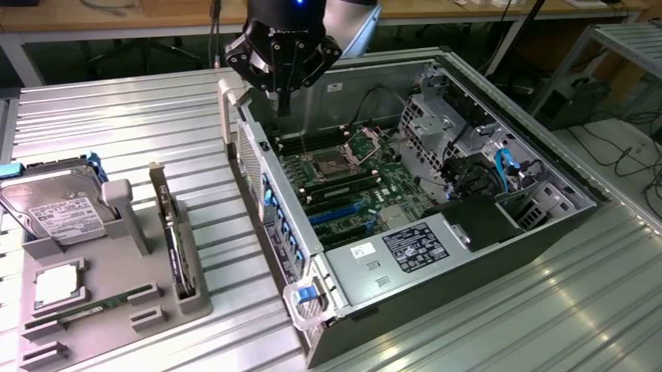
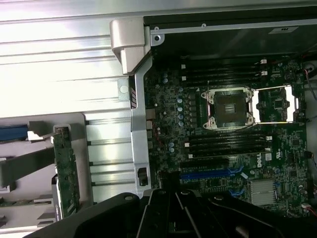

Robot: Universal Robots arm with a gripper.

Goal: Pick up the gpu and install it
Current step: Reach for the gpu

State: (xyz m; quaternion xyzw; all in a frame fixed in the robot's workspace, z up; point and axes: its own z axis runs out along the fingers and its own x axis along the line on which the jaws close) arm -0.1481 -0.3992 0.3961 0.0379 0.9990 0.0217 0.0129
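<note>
The gripper (image 1: 284,97) hung at the upper centre of the exterior view over the open computer case (image 1: 357,81), fingers pressed together on nothing, while the gpu (image 1: 170,232) stood on edge in the grey holder (image 1: 114,310) at lower left, well apart.

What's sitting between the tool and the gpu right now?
In the exterior view, the tool hangs over the open case; its rear wall and bare ribbed table separate it from the gpu.
</note>
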